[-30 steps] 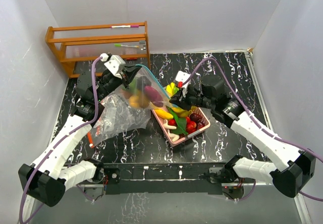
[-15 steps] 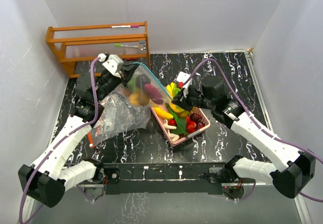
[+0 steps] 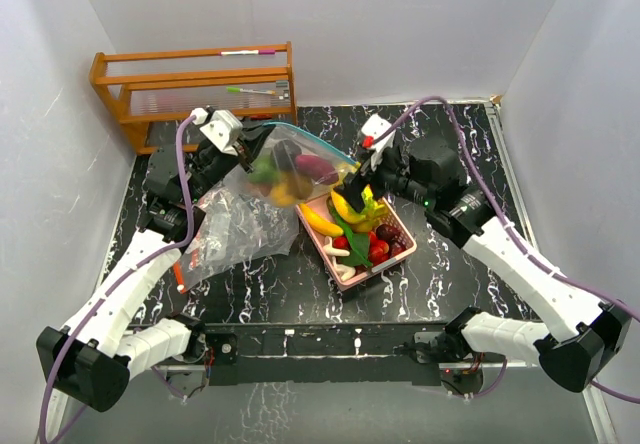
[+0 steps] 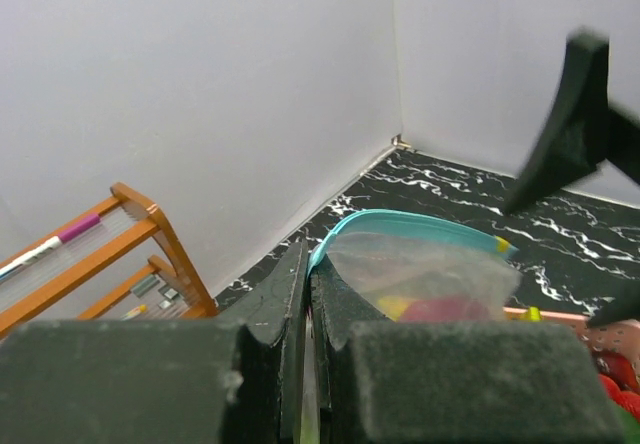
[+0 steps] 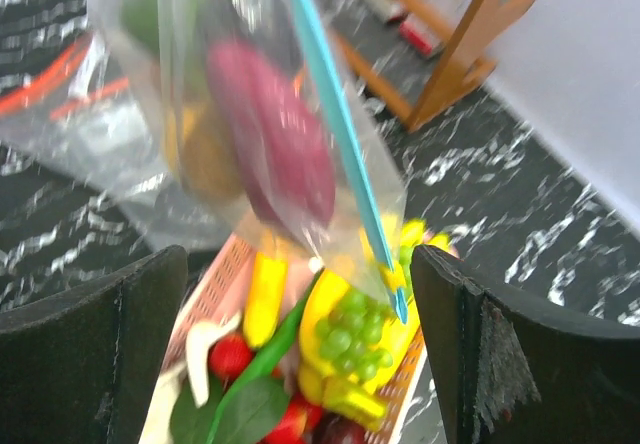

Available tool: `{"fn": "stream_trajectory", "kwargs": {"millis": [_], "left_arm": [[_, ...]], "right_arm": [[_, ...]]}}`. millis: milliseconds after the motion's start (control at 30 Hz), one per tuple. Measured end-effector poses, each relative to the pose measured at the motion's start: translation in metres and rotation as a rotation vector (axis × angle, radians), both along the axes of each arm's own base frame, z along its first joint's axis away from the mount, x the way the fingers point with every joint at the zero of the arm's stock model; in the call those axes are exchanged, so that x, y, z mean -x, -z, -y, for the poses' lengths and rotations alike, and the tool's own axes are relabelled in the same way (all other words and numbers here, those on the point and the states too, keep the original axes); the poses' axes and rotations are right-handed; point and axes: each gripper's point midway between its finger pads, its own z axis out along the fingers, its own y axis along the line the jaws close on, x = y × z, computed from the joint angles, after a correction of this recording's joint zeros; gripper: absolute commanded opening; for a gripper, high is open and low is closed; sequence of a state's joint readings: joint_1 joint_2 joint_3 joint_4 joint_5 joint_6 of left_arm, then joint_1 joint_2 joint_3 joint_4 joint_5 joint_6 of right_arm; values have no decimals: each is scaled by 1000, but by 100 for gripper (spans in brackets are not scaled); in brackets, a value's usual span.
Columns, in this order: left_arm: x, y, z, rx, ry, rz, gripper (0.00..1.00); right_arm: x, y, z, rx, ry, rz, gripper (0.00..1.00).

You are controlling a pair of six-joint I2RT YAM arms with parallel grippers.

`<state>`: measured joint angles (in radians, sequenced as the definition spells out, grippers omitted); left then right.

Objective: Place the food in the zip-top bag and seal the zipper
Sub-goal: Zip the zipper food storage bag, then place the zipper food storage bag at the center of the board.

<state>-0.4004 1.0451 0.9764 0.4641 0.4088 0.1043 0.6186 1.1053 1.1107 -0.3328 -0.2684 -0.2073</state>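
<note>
Food (image 3: 372,248) in pink tray (image 3: 362,274) sits just below spread right hand (image 3: 352,184), the nearer one; left hand (image 3: 243,146) pinches zip-top bag (image 3: 300,167) beside tray.

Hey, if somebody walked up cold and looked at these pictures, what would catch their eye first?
The clear zip-top bag, held up at centre by the shut left gripper, with toy food already inside. Just right of it sits the pink tray, heaped with more bright pieces. The right gripper hangs wide open over the tray, beside the bag's corner.
</note>
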Motion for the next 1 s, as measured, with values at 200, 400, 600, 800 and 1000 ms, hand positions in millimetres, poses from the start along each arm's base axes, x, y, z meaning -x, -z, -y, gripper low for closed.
{"fn": "stream_trajectory", "kwargs": {"millis": [200, 400, 600, 800, 1000], "left_arm": [[6, 11, 7, -31, 51, -13, 0], [13, 13, 14, -45, 109, -9, 0], [18, 14, 18, -57, 145, -2, 0], [20, 14, 19, -61, 154, 2, 0], [25, 13, 22, -51, 187, 15, 0]], "right_arm": [[-20, -79, -6, -99, 42, 152, 99], [-49, -89, -24, -87, 34, 175, 99], [-60, -48, -39, -24, -92, 84, 90], [-33, -48, -48, -44, -267, 77, 87], [-13, -49, -61, -83, -411, 64, 61]]}}
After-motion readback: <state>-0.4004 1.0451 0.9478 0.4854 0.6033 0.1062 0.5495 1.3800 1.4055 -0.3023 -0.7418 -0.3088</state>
